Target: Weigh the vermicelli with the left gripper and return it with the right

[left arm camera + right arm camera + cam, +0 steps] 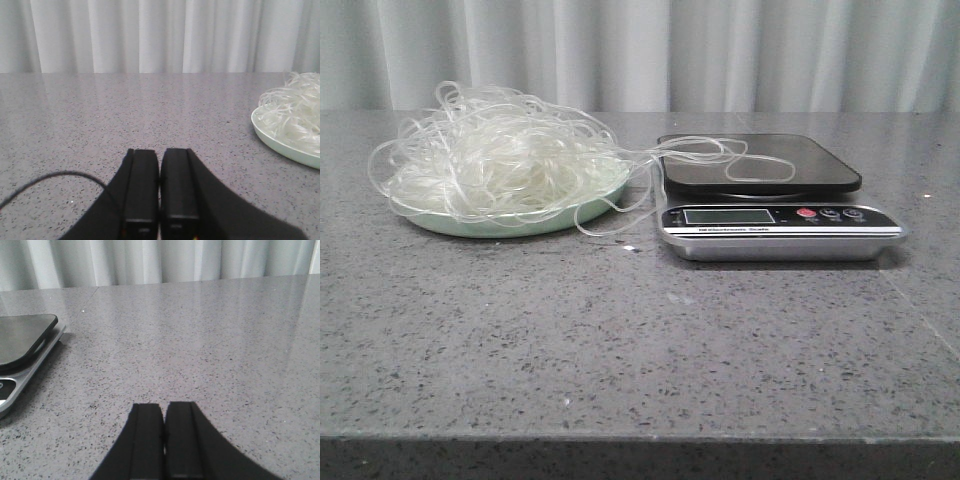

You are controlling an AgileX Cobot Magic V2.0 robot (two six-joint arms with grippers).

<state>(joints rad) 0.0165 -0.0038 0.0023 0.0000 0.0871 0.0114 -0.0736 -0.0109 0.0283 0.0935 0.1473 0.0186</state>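
2 claws clenched, empty: left claw (160,195), right claw (165,440). Vermicelli (500,165) on plate (535,223), strands overhanging scale (770,200).

Left pincer (160,187) closed, empty; right pincer (164,432) closed, empty.

A grey speckled bench (620,350) carries a pale green plate (560,217) on its left side and a silver kitchen scale (775,225) just beside it on the right. The scale has a black platform (810,170). Pale pleated curtains (720,50) hang behind.
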